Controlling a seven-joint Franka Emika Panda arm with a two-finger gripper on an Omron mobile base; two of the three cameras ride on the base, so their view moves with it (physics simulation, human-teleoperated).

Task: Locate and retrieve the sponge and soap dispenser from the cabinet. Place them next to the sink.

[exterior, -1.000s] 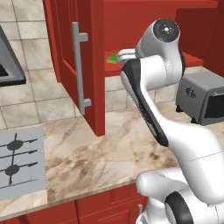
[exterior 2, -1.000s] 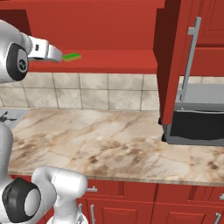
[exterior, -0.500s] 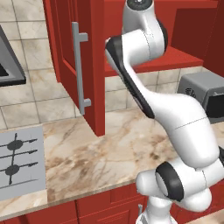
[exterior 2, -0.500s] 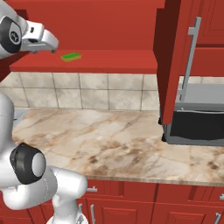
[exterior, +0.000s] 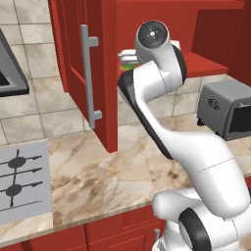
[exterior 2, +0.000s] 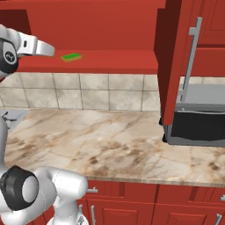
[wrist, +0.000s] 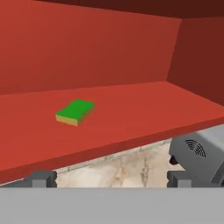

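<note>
Lowered again, gripper [wrist: 109,178] (spread wide, holding nothing) faces sponge [wrist: 75,112] on shelf.

Since half a second ago the arm's upper part is lower again, its round joint level with the shelf [exterior 2: 110,61] instead of above it; the gripper [exterior 2: 46,48] points along the shelf toward the sponge [exterior 2: 71,56], a little farther off than a second ago, not touching it
</note>
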